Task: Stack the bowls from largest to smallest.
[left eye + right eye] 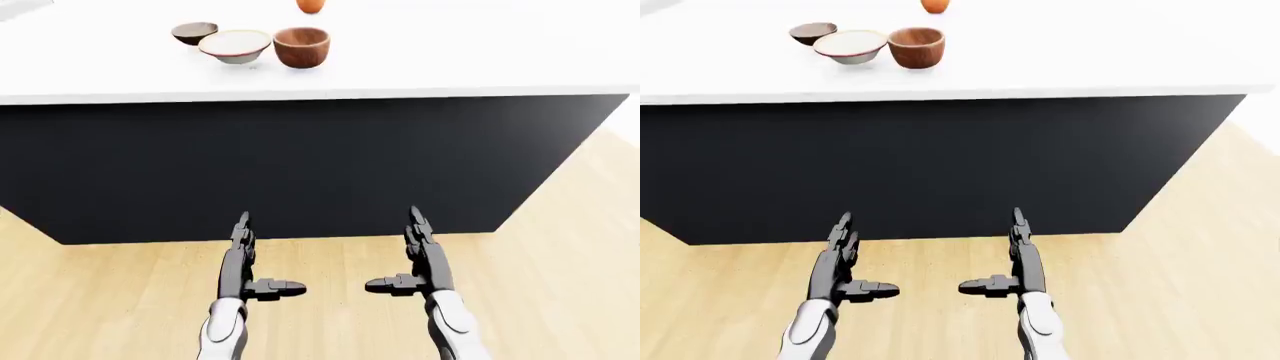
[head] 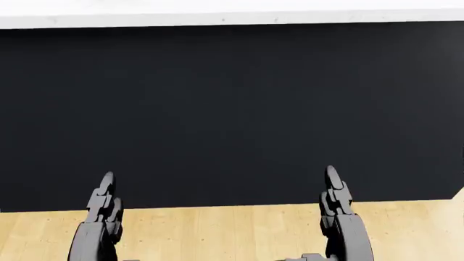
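Three bowls sit in a row on the white counter (image 1: 450, 52) near the top left of the left-eye view: a small dark brown bowl (image 1: 194, 33), a wide cream bowl (image 1: 236, 46) touching it, and a reddish wooden bowl (image 1: 301, 46) on the right. Both hands hang low over the floor, well short of the counter. My left hand (image 1: 256, 259) is open, fingers straight and thumb out to the side. Likewise my right hand (image 1: 402, 255) is open and holds nothing.
The counter's dark side panel (image 2: 232, 114) stands between me and the bowls and fills the head view. An orange object (image 1: 310, 5) sits beyond the bowls at the top edge. Light wood floor (image 1: 560, 247) spreads below and to the right.
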